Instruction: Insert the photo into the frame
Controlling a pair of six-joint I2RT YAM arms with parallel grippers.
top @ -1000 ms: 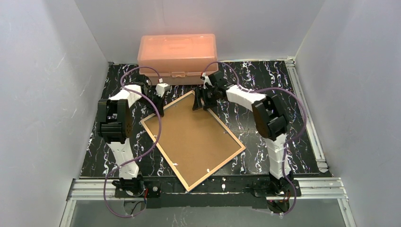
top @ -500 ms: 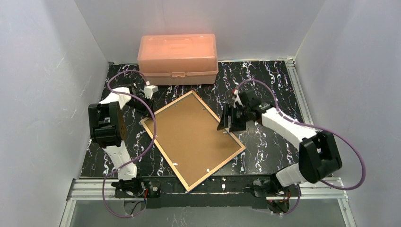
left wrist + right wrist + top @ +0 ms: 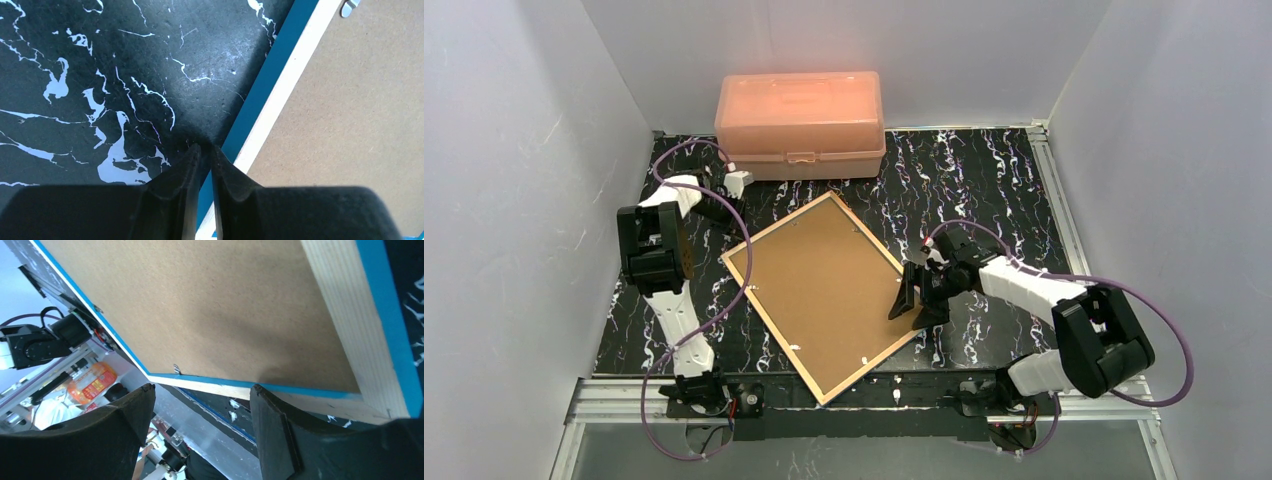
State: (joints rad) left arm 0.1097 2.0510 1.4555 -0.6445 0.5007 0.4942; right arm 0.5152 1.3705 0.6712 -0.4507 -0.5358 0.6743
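Note:
The frame (image 3: 829,295) lies face down on the black marbled table, brown backing up, turned at an angle. Its backing (image 3: 200,305) fills the right wrist view above a tan and blue edge. My right gripper (image 3: 912,305) is open at the frame's right side near the front, and in its own view the gripper (image 3: 200,387) holds nothing. My left gripper (image 3: 722,212) hovers over the table just left of the frame's blue edge (image 3: 260,95). This left gripper (image 3: 202,147) shows only a slit between its fingers, with nothing in it. The photo is out of view.
A salmon-pink plastic box (image 3: 800,120) stands shut at the back, just beyond the frame's far corner. Metal rails run along the table's near edge (image 3: 874,395) and right side (image 3: 1074,240). White walls close in left, right and back.
My right arm swung from the frame's far corner down to its right side, staying open. My left gripper drew back to the left, off the frame's far-left edge, its fingers parting slightly.

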